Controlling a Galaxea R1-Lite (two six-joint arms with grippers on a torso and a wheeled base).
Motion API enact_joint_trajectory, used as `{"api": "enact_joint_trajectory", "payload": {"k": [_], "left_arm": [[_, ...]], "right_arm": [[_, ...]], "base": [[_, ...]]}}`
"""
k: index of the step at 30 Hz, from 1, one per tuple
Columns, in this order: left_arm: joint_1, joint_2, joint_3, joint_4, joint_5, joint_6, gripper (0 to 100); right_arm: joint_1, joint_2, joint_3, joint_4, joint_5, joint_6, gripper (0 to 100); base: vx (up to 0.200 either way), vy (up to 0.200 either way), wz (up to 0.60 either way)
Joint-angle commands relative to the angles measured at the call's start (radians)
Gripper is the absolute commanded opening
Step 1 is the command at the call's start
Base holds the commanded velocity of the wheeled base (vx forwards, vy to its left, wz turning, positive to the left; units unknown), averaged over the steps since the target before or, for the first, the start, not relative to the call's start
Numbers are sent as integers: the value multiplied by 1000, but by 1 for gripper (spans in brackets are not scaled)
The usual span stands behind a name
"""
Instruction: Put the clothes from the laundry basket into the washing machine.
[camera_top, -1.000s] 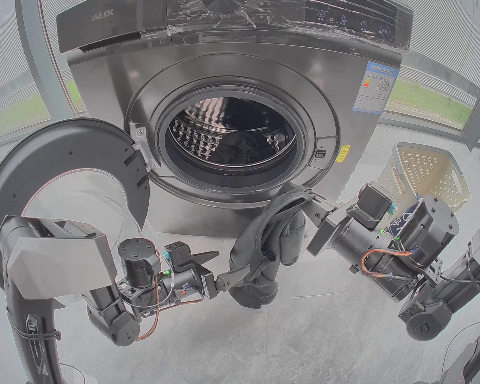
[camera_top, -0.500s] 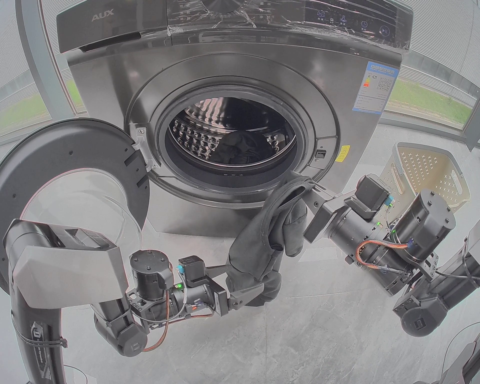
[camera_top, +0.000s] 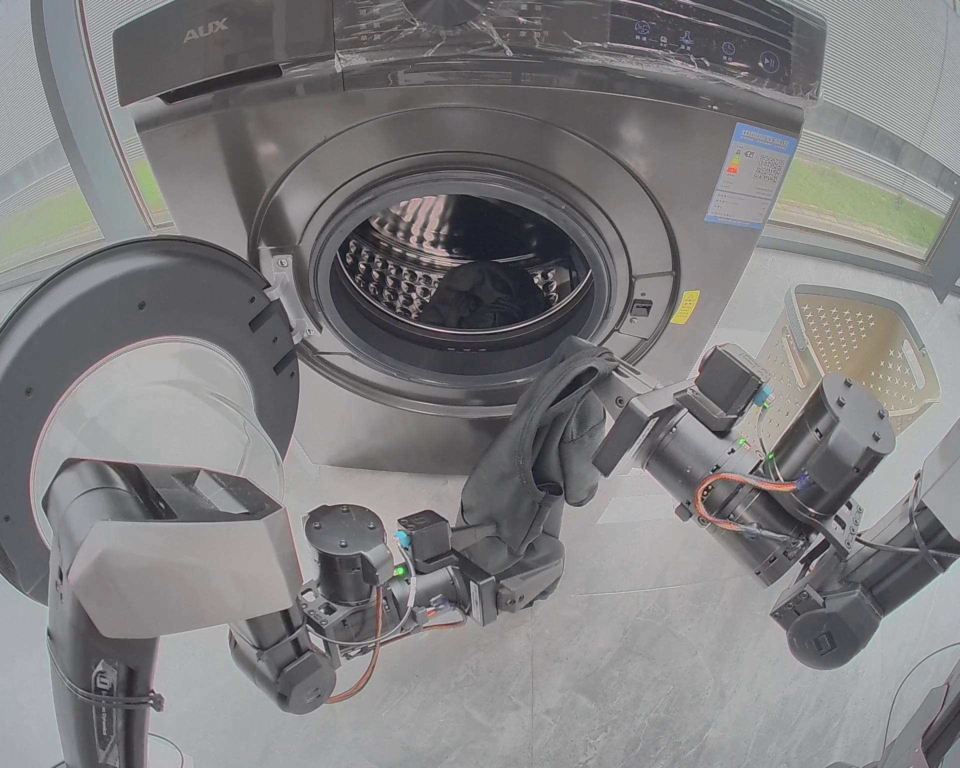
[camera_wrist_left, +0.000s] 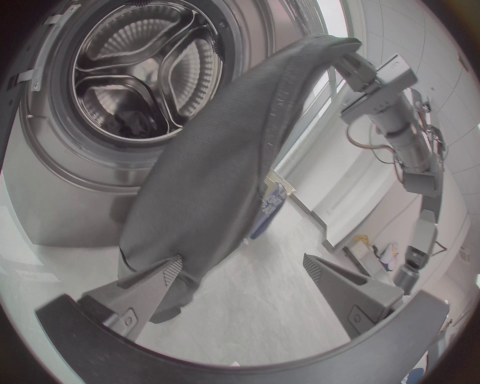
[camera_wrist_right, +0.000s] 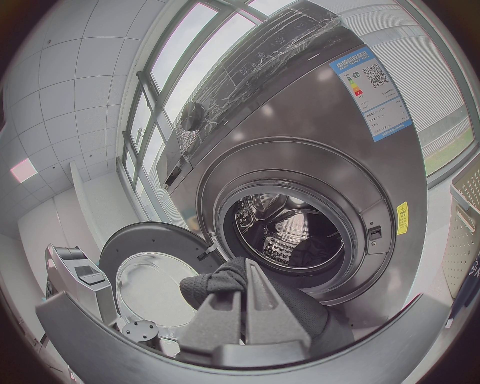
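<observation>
Transfer of a dark grey garment toward the washing machine, shown in mid-lift. The garment is pinched at its upper end by the right gripper, whose two fingers are pressed together on a fold of cloth. It is held just below and in front of the lower rim of the round door opening. From there the cloth hangs down in a long bundle, clear of the floor.

Over the last second one change is seen. The right gripper has barely moved, and the top of the garment is still level with the rim. The left gripper has been carried forward from the side of the bundle to its lower end. Its fingers are spread wide, one of them touching the lowest fold and the other standing apart from the cloth. Nothing is yet gripped by it.

The hanging tail is thus judged to be about to be gathered or supported, so that it is not caught on the rim when the garment is fed in. The door is swung fully open on the robot's left. One dark item already lies in the drum. The laundry basket stands beside the machine, behind the right arm, and a blue item is seen in it, so that more loading is judged to remain.
</observation>
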Motion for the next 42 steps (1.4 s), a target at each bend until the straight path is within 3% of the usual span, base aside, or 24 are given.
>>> {"api": "enact_joint_trajectory", "payload": {"k": [1, 11, 18, 19, 33, 42], "left_arm": [[23, 88, -110, -1, 61, 0, 100], [35, 90, -150, -1, 120, -1, 100], [50, 88, -153, -1, 123, -1, 100], [49, 91, -161, 1, 124, -1, 0], [47, 87, -185, -1, 124, -9, 0], [84, -235, 134, 1, 118, 2, 0]], "right_arm": [[3, 3, 5, 0, 0, 0, 0], [3, 1, 6, 0, -2, 0, 0], [3, 3, 8, 0, 0, 0, 0], [3, 3, 6, 0, -2, 0, 0], [2, -1, 9, 0, 0, 0, 0], [-58, 4, 29, 1, 0, 0, 0]], "base": [[0, 0, 0], [0, 0, 0], [0, 0, 0], [0, 0, 0], [0, 0, 0], [0, 0, 0]]}}
